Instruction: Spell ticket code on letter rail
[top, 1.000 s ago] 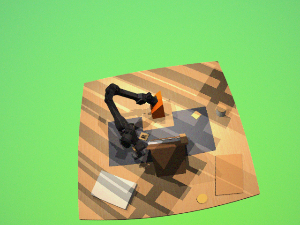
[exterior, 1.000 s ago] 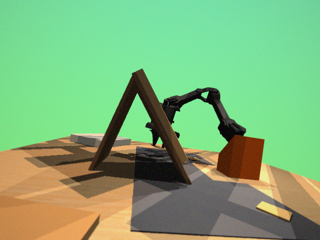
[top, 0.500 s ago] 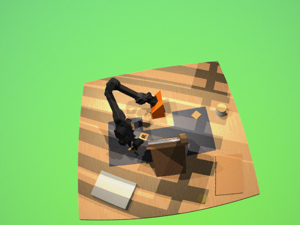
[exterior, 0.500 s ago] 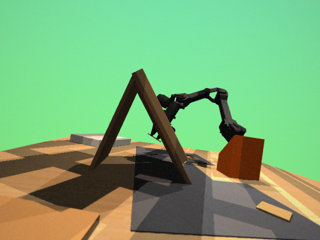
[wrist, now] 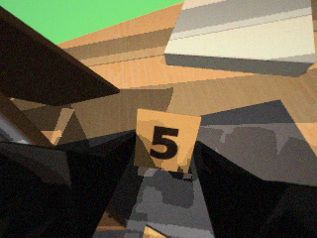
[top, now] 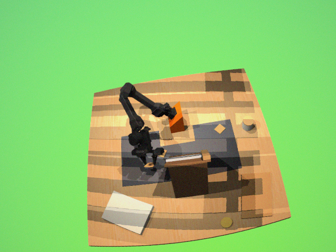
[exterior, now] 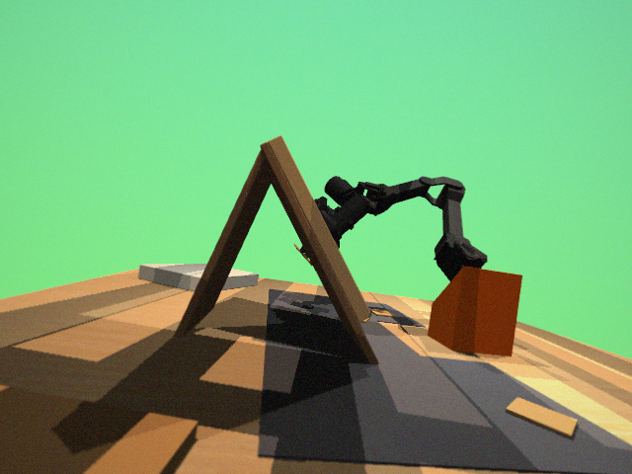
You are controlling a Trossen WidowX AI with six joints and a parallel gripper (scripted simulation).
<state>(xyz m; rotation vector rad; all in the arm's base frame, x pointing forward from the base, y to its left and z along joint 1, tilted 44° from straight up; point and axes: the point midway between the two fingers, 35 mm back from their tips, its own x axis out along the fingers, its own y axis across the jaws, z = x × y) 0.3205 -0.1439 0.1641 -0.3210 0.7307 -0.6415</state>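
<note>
My gripper [top: 149, 164] [wrist: 164, 140] is shut on a wooden tile marked 5 [wrist: 177, 130]. It holds the tile tilted above the dark mat [top: 127, 176], left of the rail's open left end in the top view. The rail [top: 184, 158] runs along the upper side of the brown A-frame board [top: 189, 180] [exterior: 326, 245], with a wooden block [top: 206, 155] at its right end. Another tile [top: 163, 153] lies partly hidden behind a finger. A further tile [top: 219, 128] [exterior: 542, 417] lies on the mat's right part, its marking unreadable. No ticket code is legible.
An orange wedge-shaped block [top: 177, 123] [exterior: 485, 311] stands by the arm's base. A pale slab [top: 127, 212] [wrist: 243, 42] lies at the lower left, a yellow disc [top: 226, 222] and flat wooden panel [top: 256, 196] at the lower right, and a grey cylinder [top: 248, 125] at the right.
</note>
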